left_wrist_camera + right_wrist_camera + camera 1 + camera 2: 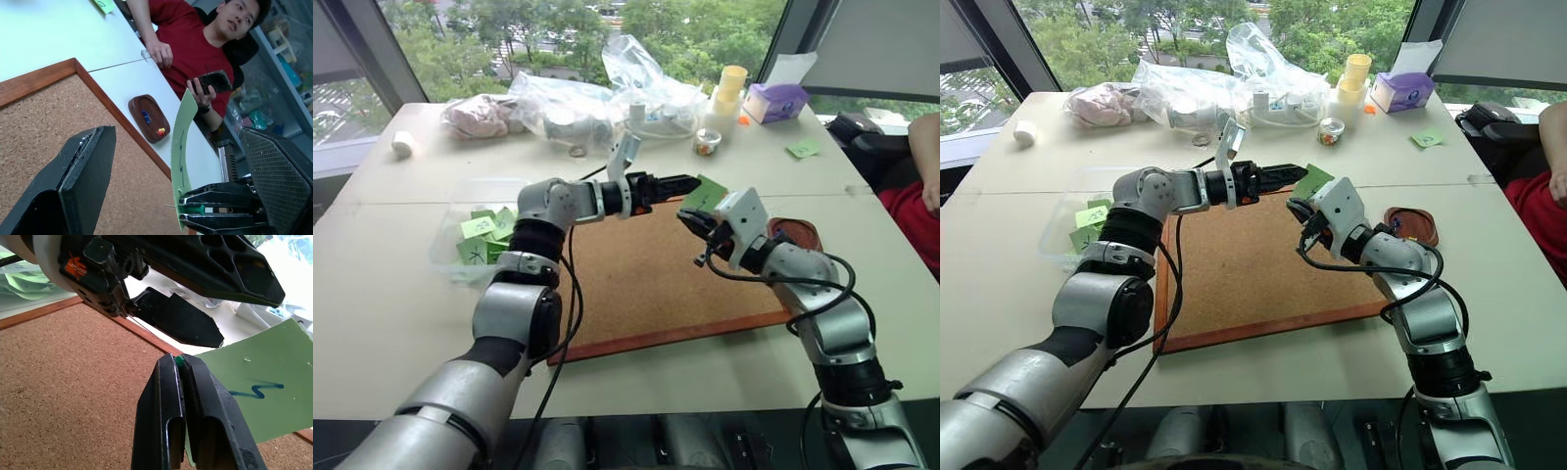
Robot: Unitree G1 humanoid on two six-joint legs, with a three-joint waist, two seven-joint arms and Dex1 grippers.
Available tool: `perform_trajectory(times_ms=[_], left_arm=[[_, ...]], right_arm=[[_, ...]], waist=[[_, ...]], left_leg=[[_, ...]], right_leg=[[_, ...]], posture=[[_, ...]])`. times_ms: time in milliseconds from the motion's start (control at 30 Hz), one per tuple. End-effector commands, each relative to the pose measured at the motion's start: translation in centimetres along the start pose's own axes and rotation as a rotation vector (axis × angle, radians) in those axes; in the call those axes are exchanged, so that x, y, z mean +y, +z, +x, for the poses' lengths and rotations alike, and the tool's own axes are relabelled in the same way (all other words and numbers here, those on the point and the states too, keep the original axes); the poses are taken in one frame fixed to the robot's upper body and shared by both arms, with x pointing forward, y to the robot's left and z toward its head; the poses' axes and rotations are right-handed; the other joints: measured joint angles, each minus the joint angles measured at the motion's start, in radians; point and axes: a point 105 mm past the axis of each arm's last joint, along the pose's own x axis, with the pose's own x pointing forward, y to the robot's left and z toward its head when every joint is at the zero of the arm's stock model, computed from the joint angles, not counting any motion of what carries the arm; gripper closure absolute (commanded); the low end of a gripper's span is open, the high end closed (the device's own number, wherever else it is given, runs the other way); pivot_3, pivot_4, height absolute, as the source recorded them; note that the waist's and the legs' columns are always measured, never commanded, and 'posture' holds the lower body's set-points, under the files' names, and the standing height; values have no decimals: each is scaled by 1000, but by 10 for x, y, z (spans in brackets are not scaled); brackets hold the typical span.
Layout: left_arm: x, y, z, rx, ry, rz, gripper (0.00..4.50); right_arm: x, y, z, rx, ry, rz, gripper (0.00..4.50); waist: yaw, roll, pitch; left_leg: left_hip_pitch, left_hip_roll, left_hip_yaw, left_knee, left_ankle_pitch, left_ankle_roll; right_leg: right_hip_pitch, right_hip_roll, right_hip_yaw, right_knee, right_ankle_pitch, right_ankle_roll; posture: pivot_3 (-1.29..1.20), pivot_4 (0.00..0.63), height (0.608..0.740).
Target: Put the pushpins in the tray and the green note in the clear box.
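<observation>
While both arms hang level above the cork board (646, 284), I read the right gripper (182, 363) as pinched closed on the green note (259, 387), with a green pin head (179, 361) wedged between its fingertips at the note's edge. A blue zigzag mark (257, 391) crosses the paper; the part of the note behind the fingers is hidden. My left gripper (690, 182) stands with its jaws spread wide on either side of the note, holding nothing; whether either finger touches the paper I cannot tell.

From the left wrist view the tray (139, 105) lies on the table (391, 294) just beside the board's wooden frame, carrying pushpins (146, 116), one blue and a small red-and-yellow cluster whose count I cannot make out. From the head, my right forearm covers much of the tray.

Beside the board's far left, the clear box (460, 196) holds other green slips (484, 235), partly screened by my left arm. A person (195, 44) in red sits at the table's right, cut off at the frame edge.
</observation>
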Motion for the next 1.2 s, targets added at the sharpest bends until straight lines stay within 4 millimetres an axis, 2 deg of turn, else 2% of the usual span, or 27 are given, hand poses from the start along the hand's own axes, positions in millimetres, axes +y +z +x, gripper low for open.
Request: perform_trajectory(times_ms=[33, 133, 233, 367, 400, 467, 567, 767, 1200], left_arm=[[-14, 7, 12, 6, -64, 44, 85], [-18, 4, 16, 35, -98, 61, 85], [-18, -2, 21, 77, -106, 94, 881], [-20, 1, 22, 84, -110, 125, 2918], [-21, 2, 23, 84, -114, 130, 3246], [-23, 3, 23, 88, -128, 139, 4339], [-24, -3, 21, 128, -158, 206, 4435], [-6, -12, 18, 175, -84, 391, 4435], [11, -16, 11, 143, -31, 341, 4435]], right_arm=[[8, 21, -4, -60, 27, -78, 4500], [14, 20, -4, -51, 45, -90, 4500], [18, 19, -6, -41, 63, -111, 4500], [19, 19, -7, -36, 67, -122, 4500], [19, 19, -7, -35, 66, -125, 4500], [19, 19, -8, -34, 66, -128, 4500], [20, 19, -9, -31, 69, -137, 4500], [19, 18, -9, -36, 58, -156, 4500], [18, 25, -4, -74, 10, -194, 4500]], waist=[[2, 0, 0], [4, 0, 0], [3, 0, 0], [1, 0, 0], [0, 0, 0], [0, 0, 0], [0, 0, 0], [2, 0, 0], [3, -1, 1]], left_leg=[[0, 0, 0, 0, 0, 0], [0, -1, 0, 0, 0, 0], [-1, -2, 0, 0, 0, 0], [0, -2, -1, 0, 0, 0], [0, -2, -1, 0, 0, 0], [-1, -1, -1, 0, 0, 0], [-1, -2, -1, 0, 0, 0], [-1, -2, 0, 0, 0, 0], [-1, -1, -1, 0, 0, 0]], right_leg=[[0, 0, 0, 0, 0, 0], [0, 0, 0, -1, 0, 0], [0, 0, 0, -1, 0, 0], [0, 0, 0, -1, 0, 0], [0, 0, 0, -1, 0, 0], [0, 0, 0, -1, 0, 0], [0, 0, 0, -1, 0, 0], [0, 0, 0, -1, 0, 0], [0, 0, 0, -1, 0, 0]], posture=[[0, 150, 738], [0, 150, 738], [0, 150, 738], [0, 150, 738], [0, 150, 738], [0, 150, 738], [0, 150, 738], [0, 150, 738], [0, 150, 738]])
